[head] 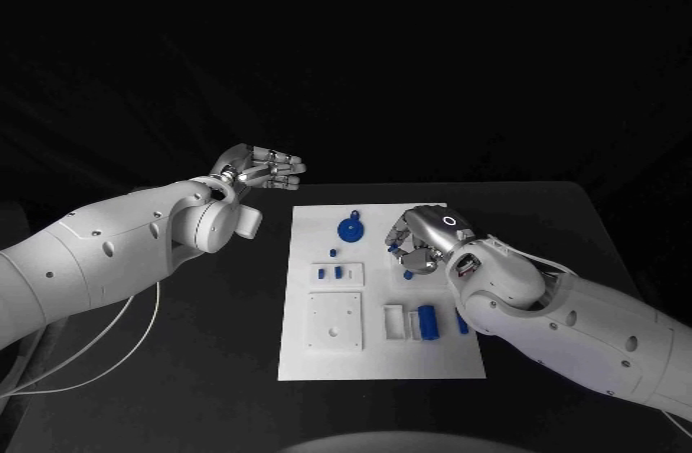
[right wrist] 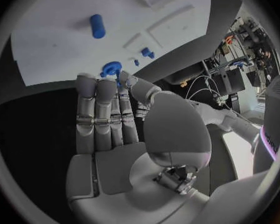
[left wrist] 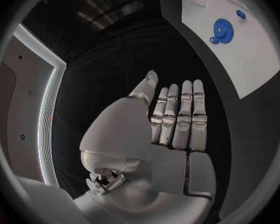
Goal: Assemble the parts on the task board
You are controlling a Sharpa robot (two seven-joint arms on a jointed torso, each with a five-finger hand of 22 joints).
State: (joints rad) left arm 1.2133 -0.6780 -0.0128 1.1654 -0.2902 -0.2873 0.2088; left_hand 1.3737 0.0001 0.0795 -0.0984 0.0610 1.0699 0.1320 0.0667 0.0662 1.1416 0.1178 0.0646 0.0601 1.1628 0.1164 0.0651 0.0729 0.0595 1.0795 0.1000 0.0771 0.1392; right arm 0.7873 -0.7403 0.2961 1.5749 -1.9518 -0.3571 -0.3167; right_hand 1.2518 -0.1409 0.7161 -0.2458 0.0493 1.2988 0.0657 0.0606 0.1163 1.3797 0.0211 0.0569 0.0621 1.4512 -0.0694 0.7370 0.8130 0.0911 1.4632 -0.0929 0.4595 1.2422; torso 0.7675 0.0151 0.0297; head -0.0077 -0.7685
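The white task board (head: 433,363) lies mid-table. On its far part stands a blue gear (head: 352,231) with a small blue peg (head: 356,214) beyond it. My right hand (head: 420,235) hovers over the board's far right part, fingers curled. Its thumb and a finger pinch a thin blue part (right wrist: 118,77), with the gear (right wrist: 110,67) just past the fingertips. My left hand (head: 261,167) is raised off the board's far left corner, fingers (left wrist: 177,114) straight and side by side, holding nothing. From there the gear (left wrist: 222,30) and the board (left wrist: 252,64) lie to the right.
Small blue pieces (head: 330,270) sit in a white block on the board's left. A white square plate (head: 336,322) lies nearer me. Blue cylinders (head: 430,321) rest by a white holder (head: 394,320) under my right forearm. Bare black table (head: 173,373) surrounds the board.
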